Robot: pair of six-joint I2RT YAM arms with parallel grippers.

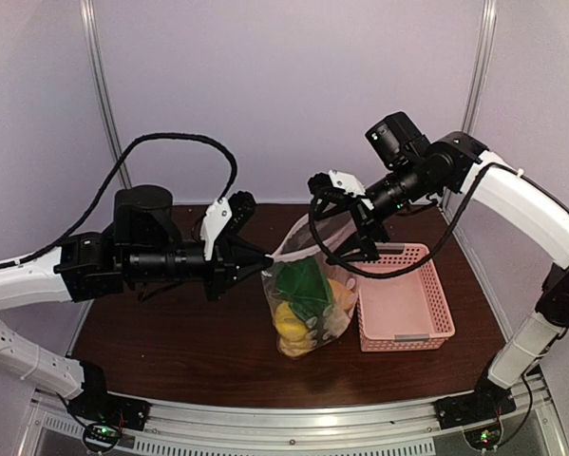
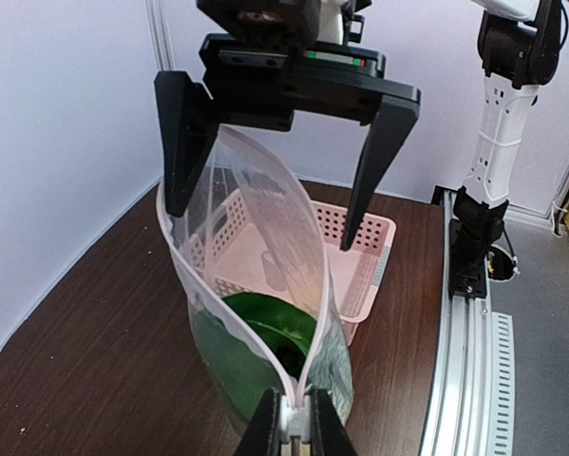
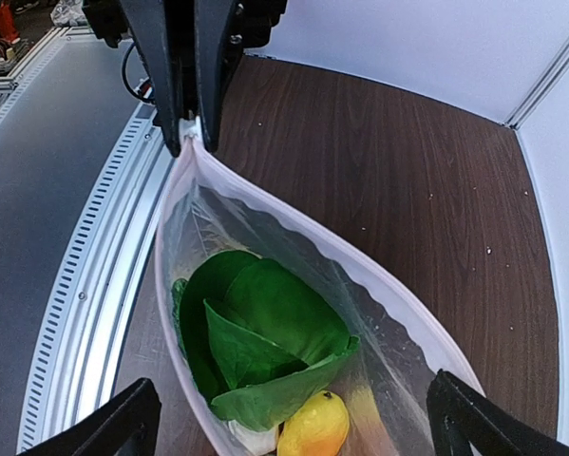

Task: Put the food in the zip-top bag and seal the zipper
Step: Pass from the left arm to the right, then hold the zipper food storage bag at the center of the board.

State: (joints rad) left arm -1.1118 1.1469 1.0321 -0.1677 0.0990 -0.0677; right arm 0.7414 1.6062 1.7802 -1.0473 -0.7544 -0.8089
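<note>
The zip-top bag [image 1: 308, 328] stands on the table with its mouth held open. Inside it lies food: a green leafy piece [image 3: 265, 332] over a yellow lemon [image 3: 314, 429], with more yellow low in the bag [image 1: 292, 328]. My left gripper [image 2: 294, 432] is shut on the white slider tab [image 2: 297, 416] at the near-left end of the zipper [image 3: 166, 275]. The right gripper [image 3: 298, 432] hangs open over the other end of the mouth, a finger [image 2: 178, 142] on each side of the raised bag edge, gripping nothing.
A pink perforated basket [image 1: 426, 309] sits right of the bag, almost touching it. White walls and frame posts close the back and sides. A metal rail [image 1: 312, 423] runs along the near table edge, with the arm bases on it.
</note>
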